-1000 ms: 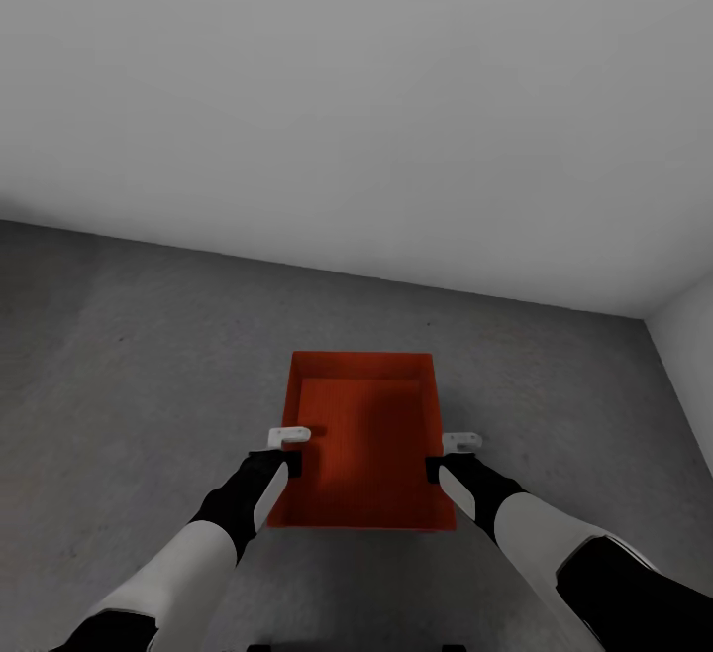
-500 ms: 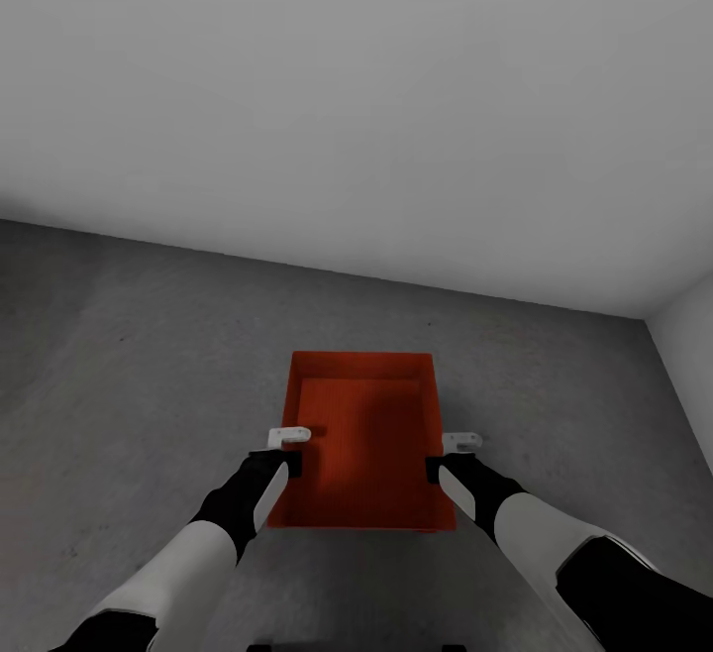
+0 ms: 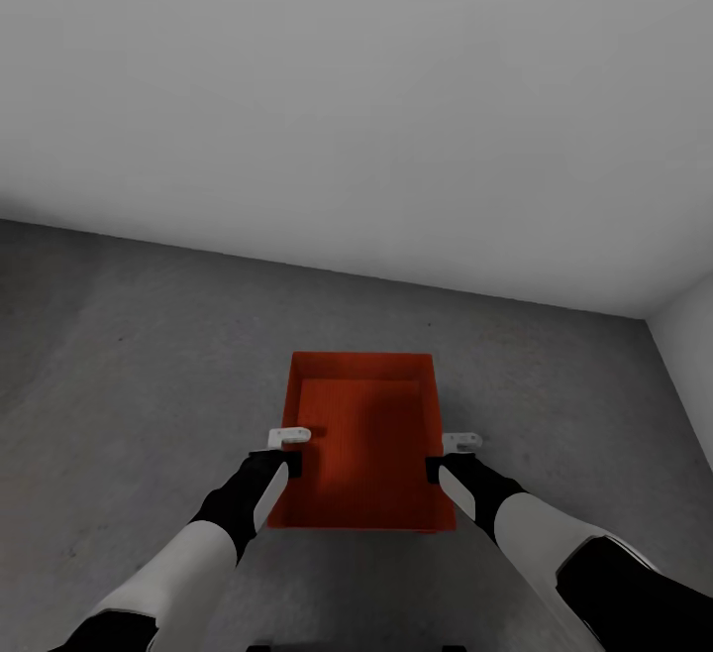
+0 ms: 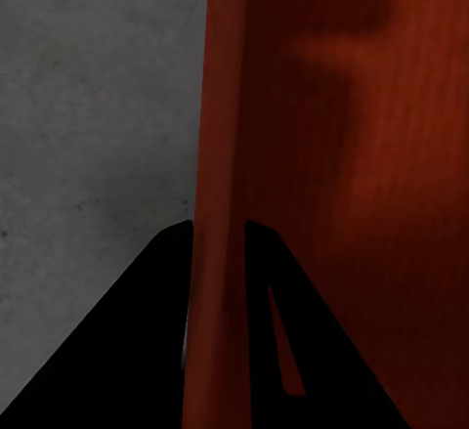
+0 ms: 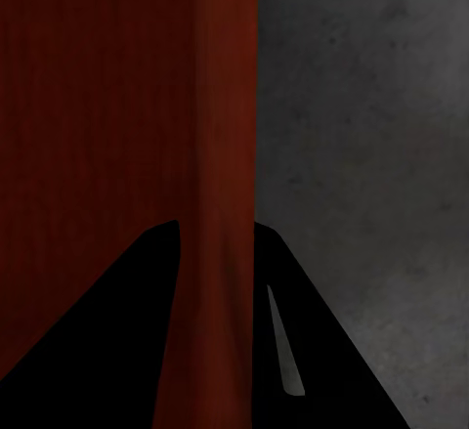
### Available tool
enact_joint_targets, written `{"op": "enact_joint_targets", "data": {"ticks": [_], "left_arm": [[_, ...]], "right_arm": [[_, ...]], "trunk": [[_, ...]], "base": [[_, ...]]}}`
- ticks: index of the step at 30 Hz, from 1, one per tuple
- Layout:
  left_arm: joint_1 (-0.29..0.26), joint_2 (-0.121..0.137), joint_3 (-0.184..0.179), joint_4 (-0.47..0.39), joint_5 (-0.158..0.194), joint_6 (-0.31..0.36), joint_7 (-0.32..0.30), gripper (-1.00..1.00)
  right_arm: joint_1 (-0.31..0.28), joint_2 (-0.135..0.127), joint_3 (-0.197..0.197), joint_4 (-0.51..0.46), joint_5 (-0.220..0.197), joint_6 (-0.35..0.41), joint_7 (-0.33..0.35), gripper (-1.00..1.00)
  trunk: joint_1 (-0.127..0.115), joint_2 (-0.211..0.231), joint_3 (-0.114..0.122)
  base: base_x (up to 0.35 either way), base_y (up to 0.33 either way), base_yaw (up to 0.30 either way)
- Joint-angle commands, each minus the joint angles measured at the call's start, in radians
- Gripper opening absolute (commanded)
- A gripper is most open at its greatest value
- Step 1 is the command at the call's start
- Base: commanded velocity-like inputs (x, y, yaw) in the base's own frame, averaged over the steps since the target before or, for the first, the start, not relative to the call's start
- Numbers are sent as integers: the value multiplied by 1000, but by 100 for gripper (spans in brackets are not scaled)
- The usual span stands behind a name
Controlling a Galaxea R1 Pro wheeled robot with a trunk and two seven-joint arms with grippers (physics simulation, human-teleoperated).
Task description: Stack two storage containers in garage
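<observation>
We had the matte orange-red open-top plastic bin (image 3: 364, 439) over the rough dark grey concrete floor (image 3: 129, 355), near the plain white wall (image 3: 356, 107). Our left gripper (image 3: 289, 436) pinched its left wall, one finger each side; our right gripper (image 3: 460, 442) was clamped the same way on the right wall.

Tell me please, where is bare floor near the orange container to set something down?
Bare floor lies left of the storage container, more between it and the white wall, and a strip to its right. It is crowded at its side walls, where the left gripper and right gripper clamp.
</observation>
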Motion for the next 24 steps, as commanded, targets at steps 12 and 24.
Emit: {"op": "enact_joint_targets", "data": {"ticks": [12,24], "left_arm": [[1,1,3,-1,-9,11,12,-100],[1,1,3,1,-8,11,12,-100]], "right_arm": [[-1,-31,-43,-4,31,2,-39,-100],[-1,-31,-43,-4,32,1,-40,-100]], "trunk": [[4,-8,-4],[19,-36,-16]], "base": [[0,0,0],[0,0,0]]}}
